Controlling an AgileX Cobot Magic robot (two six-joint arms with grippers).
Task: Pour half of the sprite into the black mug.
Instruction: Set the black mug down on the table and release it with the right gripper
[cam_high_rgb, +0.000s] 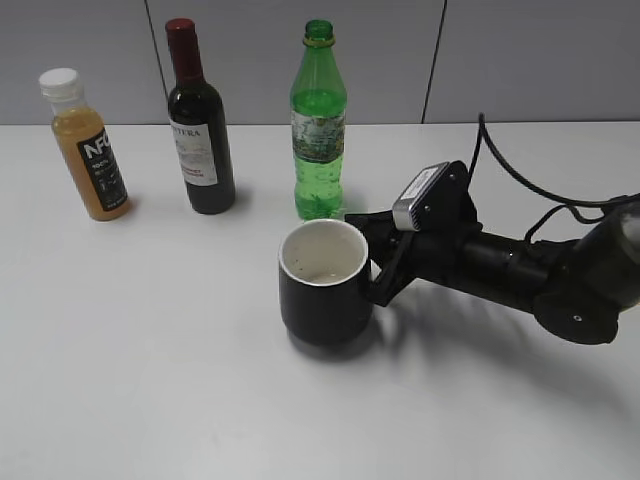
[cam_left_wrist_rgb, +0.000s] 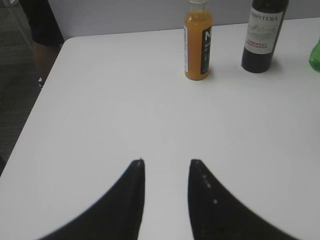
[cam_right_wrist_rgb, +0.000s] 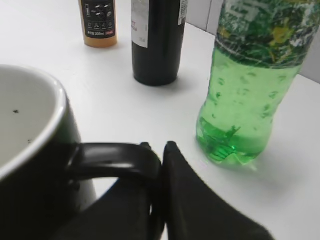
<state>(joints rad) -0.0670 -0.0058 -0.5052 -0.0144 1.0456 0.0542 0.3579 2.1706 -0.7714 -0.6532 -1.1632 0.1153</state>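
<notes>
While the right gripper (cam_right_wrist_rgb: 156, 150) holds the black mug (cam_high_rgb: 322, 282) by its loop handle (cam_right_wrist_rgb: 117, 159), fingers (cam_right_wrist_rgb: 200, 200) pinched narrow on that thin strap, the grip looks like the weakest link: a handle clamped from the side lets the mug swing or twist if the arm lifts or drags it, and the mug could tip on the surface (cam_high_rgb: 150, 340). The sprite (cam_high_rgb: 319, 125) stands upright just beyond the mug, at the far side of the surface and about in line with the mug's middle, its neck apparently uncapped, so a nudge from the mug or the right arm could knock it over and spill it. The left gripper (cam_left_wrist_rgb: 166, 167) hangs over bare surface at the near left, fingers (cam_left_wrist_rgb: 127, 200) part open and holding nothing, well apart from the sprite. To reach it, that arm has to pass the wine bottle (cam_high_rgb: 200, 125) and the orange juice bottle (cam_high_rgb: 88, 145) standing left of the sprite, and a careless sweep might clip either. Pouring half also risks overfilling so squat a mug.
</notes>
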